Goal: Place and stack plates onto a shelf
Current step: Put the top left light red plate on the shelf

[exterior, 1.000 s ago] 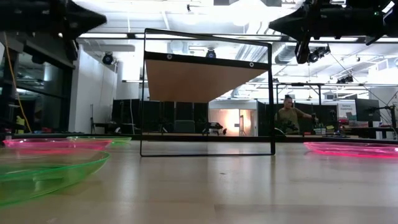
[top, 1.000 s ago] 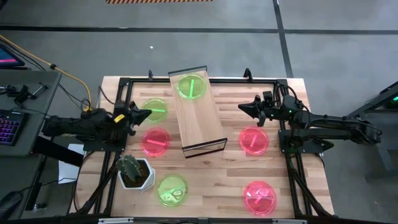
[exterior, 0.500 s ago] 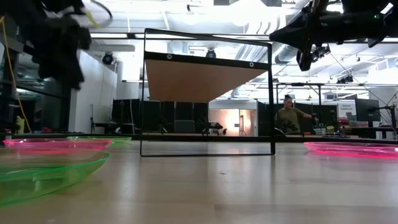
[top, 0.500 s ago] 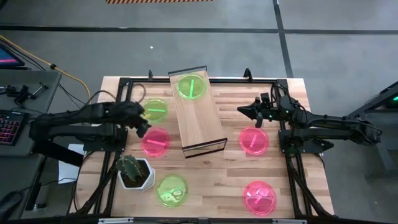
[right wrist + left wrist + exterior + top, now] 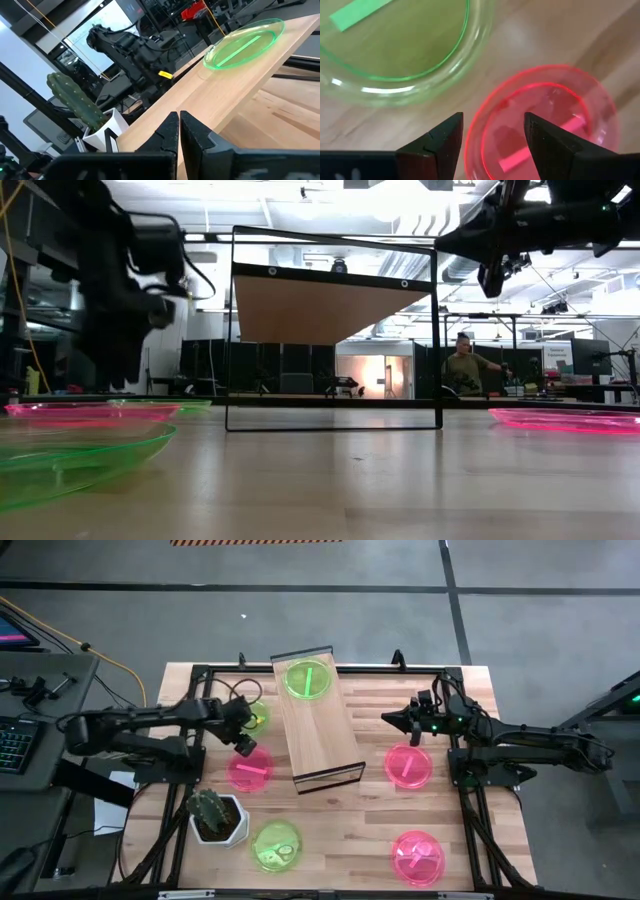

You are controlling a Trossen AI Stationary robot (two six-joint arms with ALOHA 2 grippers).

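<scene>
The shelf (image 5: 320, 725), a light-wood plank in a dark frame, stands mid-table with one green plate (image 5: 307, 679) lying on its far end. My left gripper (image 5: 492, 125) is open and points down. It hovers over the far rim of a pink plate (image 5: 545, 125) that lies flat on the table, beside a green plate (image 5: 395, 45). In the high view this gripper (image 5: 243, 745) is just left of the shelf. My right gripper (image 5: 385, 718) is shut and hangs in the air to the right of the shelf, near another pink plate (image 5: 408, 765).
A cactus in a white pot (image 5: 215, 815) stands near the front left. A green plate (image 5: 276, 845) and a pink plate (image 5: 418, 857) lie near the front edge. Dark frame rails run along the table's edges. Bare wood shows on the shelf's near half.
My left gripper has swung from pointing level toward the shelf to pointing down. It has moved a little toward the table's front and come down over the pink plate's far rim. Its fingers, closed to a point before, now stand apart. The plates have not moved.
</scene>
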